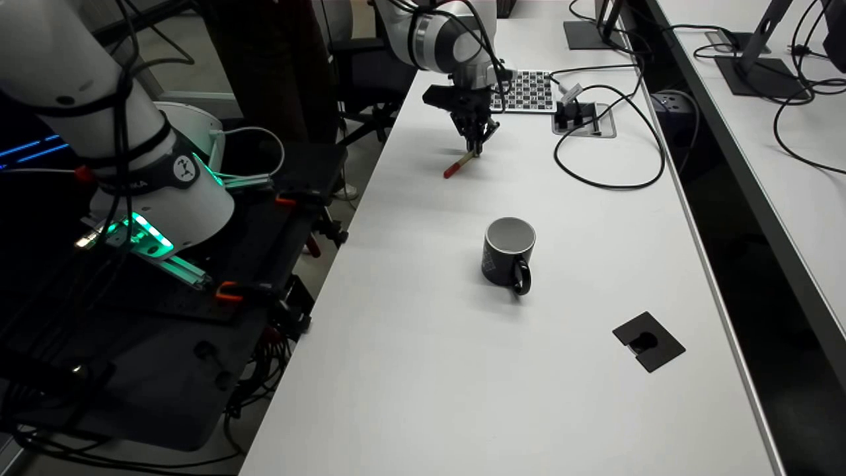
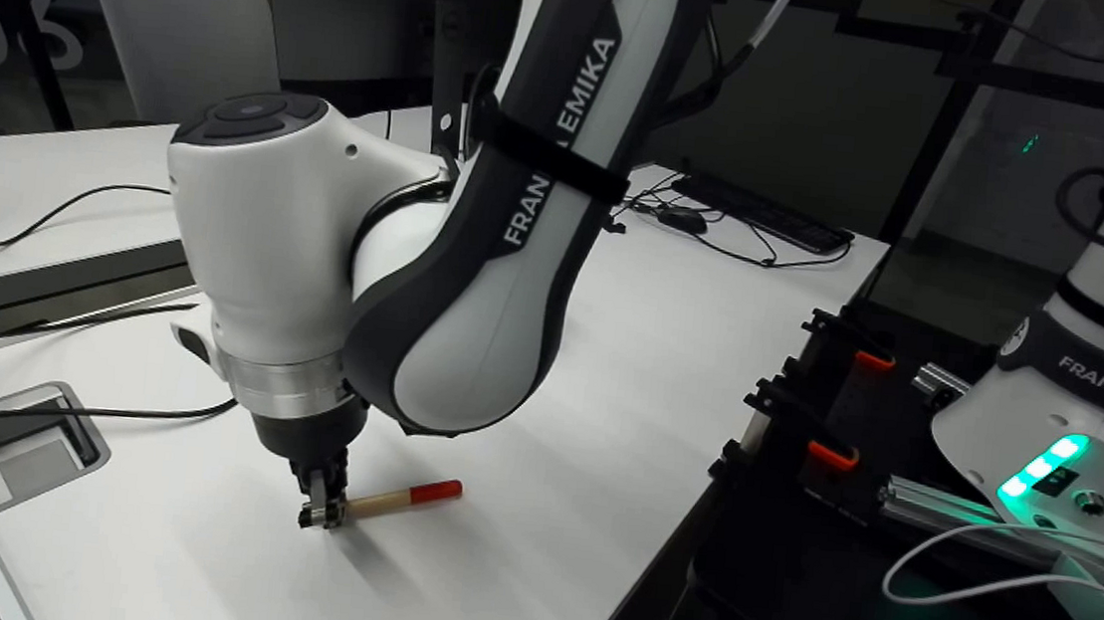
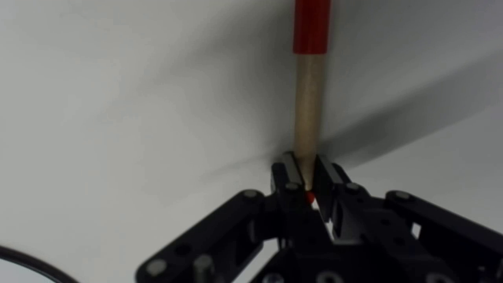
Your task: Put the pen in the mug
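Low over the table my gripper (image 3: 305,165) is shut on the pen (image 3: 309,102), with a finger pad pressed to either side of it. The pen is a pale wooden stick with a red end pointing away from the fingers; a bit of red also shows between the pads. In both exterior views the pen (image 1: 459,164) (image 2: 400,500) sticks out sideways from the gripper (image 1: 474,149) (image 2: 325,510). Whether it touches the table I cannot tell. The dark grey mug (image 1: 497,262) stands upright, apart from the gripper, its handle toward the camera; the wrist view does not show it.
A flat black square plate (image 1: 651,357) lies beyond the mug, near the table's far long edge. Close to the arm are a checkered board (image 1: 529,91), a socket box (image 1: 607,127) and a looped black cable (image 1: 611,188). The white table (image 1: 423,370) is long and narrow.
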`<move>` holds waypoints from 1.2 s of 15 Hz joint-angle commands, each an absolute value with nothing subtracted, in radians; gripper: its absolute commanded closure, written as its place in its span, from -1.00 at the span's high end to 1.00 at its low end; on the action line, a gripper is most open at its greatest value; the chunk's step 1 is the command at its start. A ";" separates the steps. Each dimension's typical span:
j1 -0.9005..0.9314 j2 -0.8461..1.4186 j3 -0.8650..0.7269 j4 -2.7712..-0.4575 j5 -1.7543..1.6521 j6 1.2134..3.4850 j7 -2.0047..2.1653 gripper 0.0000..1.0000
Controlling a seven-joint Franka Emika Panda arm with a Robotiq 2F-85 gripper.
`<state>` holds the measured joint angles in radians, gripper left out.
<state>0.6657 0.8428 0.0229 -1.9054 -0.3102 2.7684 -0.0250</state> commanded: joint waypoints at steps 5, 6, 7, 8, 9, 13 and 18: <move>0.656 0.841 0.029 -1.907 -0.330 2.801 -0.010 -0.72; 0.656 0.841 0.029 -1.907 -0.330 2.801 -0.010 -0.72; 0.656 0.841 0.029 -1.907 -0.330 2.801 -0.010 -0.72; 0.656 0.841 0.029 -1.907 -0.330 2.801 -0.010 -0.72; 0.656 0.841 0.029 -1.907 -0.330 2.801 -0.010 -0.72; 0.656 0.841 0.029 -1.907 -0.330 2.801 -0.010 -0.93; 0.708 0.828 -0.053 -1.970 -0.346 3.160 0.028 -0.93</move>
